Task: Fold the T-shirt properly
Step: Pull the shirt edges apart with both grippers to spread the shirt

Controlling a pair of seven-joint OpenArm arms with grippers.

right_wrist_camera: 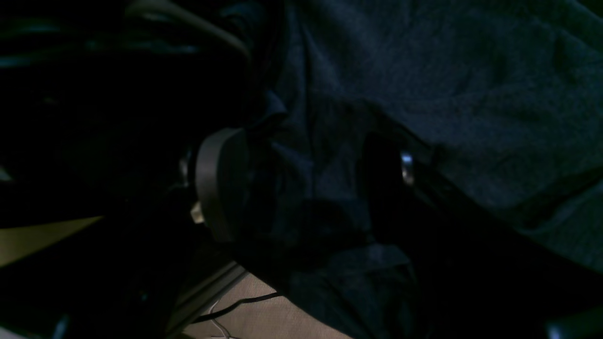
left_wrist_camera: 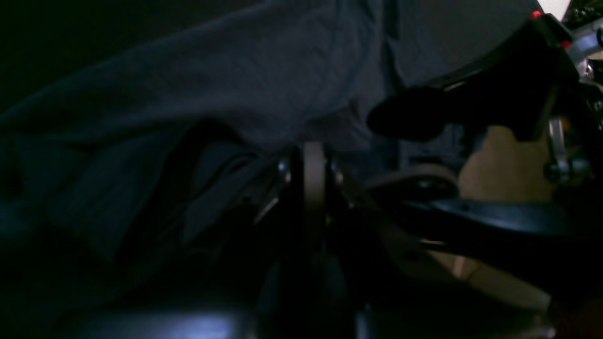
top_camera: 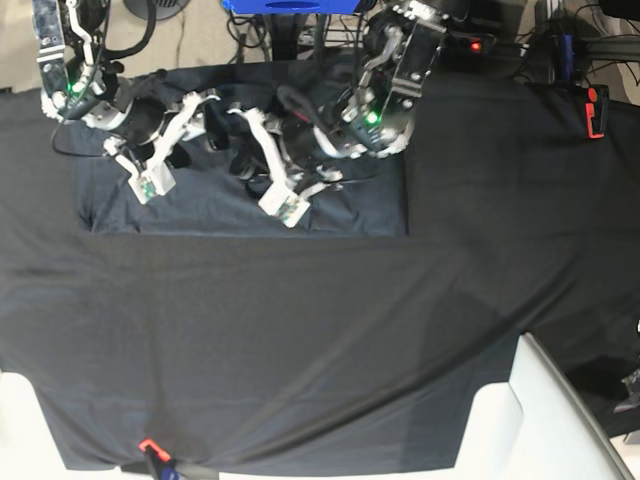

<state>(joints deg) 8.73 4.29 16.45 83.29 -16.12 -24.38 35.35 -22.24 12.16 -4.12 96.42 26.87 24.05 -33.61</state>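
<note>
The dark grey T-shirt (top_camera: pixel 200 215) lies as a wide folded rectangle at the back left of the table. Both arms reach over its upper middle. My left gripper (top_camera: pixel 248 140) comes in from the right. In the left wrist view it (left_wrist_camera: pixel 314 155) is shut, its pale pads pressed together, and T-shirt (left_wrist_camera: pixel 235 84) fabric rises from the tips in a draped fold. My right gripper (top_camera: pixel 205 120) comes in from the left. Its fingers (right_wrist_camera: pixel 221 183) stand wide apart in the right wrist view, with a bunch of T-shirt (right_wrist_camera: pixel 471 94) cloth lying between them.
The black table cloth (top_camera: pixel 300 340) covers the whole table. White blocks (top_camera: pixel 520 420) stand at the front right corner, and a red and black tool (top_camera: pixel 595 110) lies at the far right. Beyond the back edge are beige floor (right_wrist_camera: pixel 264 320), cables and a blue frame (top_camera: pixel 290 5).
</note>
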